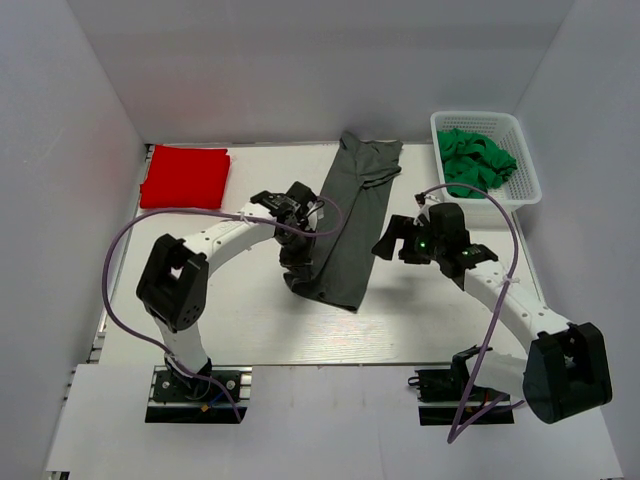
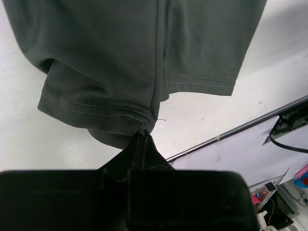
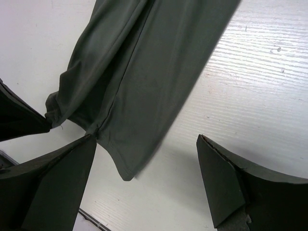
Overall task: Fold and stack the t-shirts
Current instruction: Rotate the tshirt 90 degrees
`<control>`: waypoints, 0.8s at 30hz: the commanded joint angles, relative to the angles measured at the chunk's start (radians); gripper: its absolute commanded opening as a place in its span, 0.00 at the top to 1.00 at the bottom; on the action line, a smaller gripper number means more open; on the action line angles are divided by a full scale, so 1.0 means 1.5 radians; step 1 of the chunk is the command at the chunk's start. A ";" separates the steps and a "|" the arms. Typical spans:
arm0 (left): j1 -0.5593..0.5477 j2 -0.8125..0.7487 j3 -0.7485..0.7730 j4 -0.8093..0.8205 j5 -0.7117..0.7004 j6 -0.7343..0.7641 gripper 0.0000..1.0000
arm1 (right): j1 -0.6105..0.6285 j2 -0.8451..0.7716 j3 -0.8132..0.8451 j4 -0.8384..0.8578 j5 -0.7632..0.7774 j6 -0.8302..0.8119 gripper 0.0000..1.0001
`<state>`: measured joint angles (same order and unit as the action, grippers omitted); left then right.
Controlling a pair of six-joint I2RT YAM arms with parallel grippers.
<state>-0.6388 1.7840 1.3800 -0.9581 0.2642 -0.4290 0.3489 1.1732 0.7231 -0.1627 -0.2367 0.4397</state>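
the grey t-shirt [image 2: 120, 53] is soft matt knit cloth with a fine pin-dot mesh weave, its hem double-stitched in paler thread. the red t-shirt [image 1: 185, 177] is smooth matt cloth of even colour. the table [image 3: 260, 62] is white and matt, with fine parallel ridges and a few small scuffs. the left gripper [image 2: 144, 139] and the right gripper [image 3: 146, 144] look like matt black plastic; the right one's fingers [image 3: 53, 187] have a slightly grainy face and rough edges. the basket [image 1: 480, 116] is white plastic lattice with a mild sheen, and the green cloth [image 1: 475, 160] is crumpled and matt. the cable [image 1: 108, 280] has a smooth lilac sheath.
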 commanded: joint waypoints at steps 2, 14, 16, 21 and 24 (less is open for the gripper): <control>-0.018 -0.015 -0.010 0.017 0.025 -0.012 1.00 | 0.002 -0.026 -0.007 0.009 0.016 -0.004 0.10; -0.054 0.006 -0.064 -0.047 0.025 -0.012 0.44 | -0.002 -0.041 -0.002 -0.022 0.035 -0.017 0.10; -0.061 -0.005 -0.058 -0.047 0.040 0.007 0.27 | 0.000 -0.041 -0.001 -0.022 0.035 -0.019 0.10; -0.061 -0.048 0.011 -0.056 0.040 0.019 0.00 | -0.001 -0.026 0.007 -0.028 0.018 -0.022 0.10; -0.035 -0.062 0.018 -0.047 -0.030 0.001 0.00 | 0.003 -0.028 0.006 -0.044 0.005 -0.017 0.10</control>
<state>-0.7231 1.7828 1.3613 -1.0397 0.2939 -0.4168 0.3489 1.1343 0.7216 -0.1940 -0.2024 0.4225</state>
